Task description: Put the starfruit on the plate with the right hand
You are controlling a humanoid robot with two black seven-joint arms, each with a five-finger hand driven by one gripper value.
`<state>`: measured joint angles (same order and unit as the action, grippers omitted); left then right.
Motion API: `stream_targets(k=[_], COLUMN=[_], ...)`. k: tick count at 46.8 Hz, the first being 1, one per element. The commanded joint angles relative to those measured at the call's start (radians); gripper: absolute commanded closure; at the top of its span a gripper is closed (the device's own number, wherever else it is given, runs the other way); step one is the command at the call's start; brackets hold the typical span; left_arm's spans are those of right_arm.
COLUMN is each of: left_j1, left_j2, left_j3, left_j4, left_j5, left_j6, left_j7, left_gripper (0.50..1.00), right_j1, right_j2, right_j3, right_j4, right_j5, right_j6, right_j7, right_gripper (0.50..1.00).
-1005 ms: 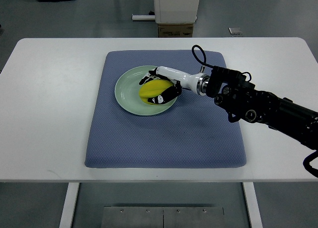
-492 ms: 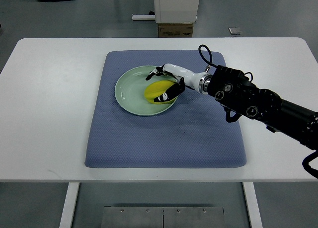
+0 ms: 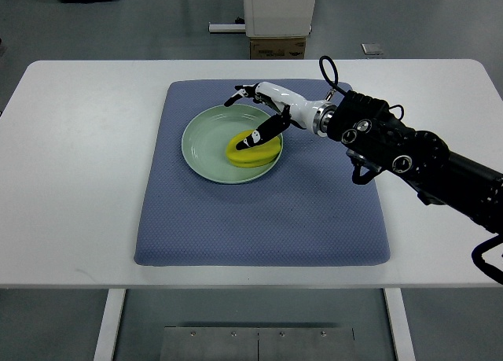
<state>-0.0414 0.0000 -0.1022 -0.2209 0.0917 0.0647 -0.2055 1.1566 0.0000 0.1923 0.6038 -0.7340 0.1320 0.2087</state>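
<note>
Starfruit lies in the right half of the green plate, at frame centre. We see the right hand above it, fingers spread wide, holding nothing.

No text, label or number can be read anywhere — nothing legible here.

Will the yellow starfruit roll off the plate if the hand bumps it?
Probably not far. The starfruit looks long and ridged, not round, so it would likely rock, not roll. It lies near the right rim of the green plate, whose raised edge should help stop it. Its skin looks smooth, maybe slippery for the right hand.
</note>
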Motion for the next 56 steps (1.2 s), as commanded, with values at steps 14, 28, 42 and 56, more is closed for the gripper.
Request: stream_targets(k=[14, 28, 42, 56], left_j1=[0.000, 0.000, 0.000, 0.000], left_j2=[0.000, 0.000, 0.000, 0.000], left_j3=[0.001, -0.001, 0.001, -0.001], left_j4=[0.000, 0.000, 0.000, 0.000], left_j5=[0.000, 0.000, 0.000, 0.000], left_j6=[0.000, 0.000, 0.000, 0.000], left_j7=[0.000, 0.000, 0.000, 0.000], left_gripper=[0.500, 0.500, 0.500, 0.500], right_j1=[-0.034, -0.179, -0.253, -0.270], right_j2=[-0.150, -0.190, -0.190, -0.190], right_j3=[0.079, 0.300, 0.415, 0.417], right_j4=[-0.012, -0.076, -0.119, -0.116], right_j5=[0.218, 0.255, 0.257, 0.257], right_j6=[-0.012, -0.020, -0.052, -0.075], right_j7=[0.000, 0.001, 0.011, 0.015], right_gripper=[0.500, 0.500, 0.500, 0.500])
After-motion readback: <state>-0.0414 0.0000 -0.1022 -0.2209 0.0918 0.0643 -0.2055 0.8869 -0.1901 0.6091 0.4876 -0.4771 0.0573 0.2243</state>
